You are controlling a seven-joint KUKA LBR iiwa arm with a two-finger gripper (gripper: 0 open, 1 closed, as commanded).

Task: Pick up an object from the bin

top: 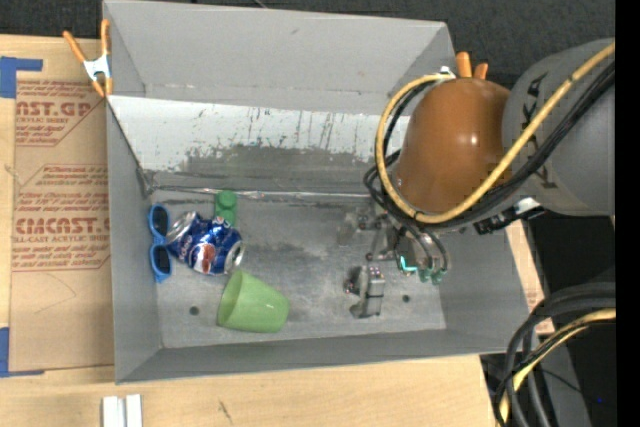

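Green cup (252, 303) lies on its side on the floor of the bin (270, 65), near the front wall and left of the middle. Of all the loose things, it is the one nearest to the gripper (366, 299), yet the two are well apart, with bare grey floor between them.

Just above and to the left of the cup lies a crushed blue can (207, 248) with red and white marks. A pair of blue sunglasses (158, 241) lies against the can's left side, close to the left wall. A small green thing (226, 205), its kind hard to tell, sits just behind the can, near the foot of the sloping back wall.

The gripper hangs low over the right part of the floor, near the front wall, above a bare, scuffed patch of metal. Nothing can be seen in its grasp, and I cannot tell whether it is spread or pressed together. Above it sits the rounded orange-brown cover (450, 145) on the wrist, ringed by yellow and black cables (386, 140), and the grey arm (570, 135) comes in from the right over the bin's rim.
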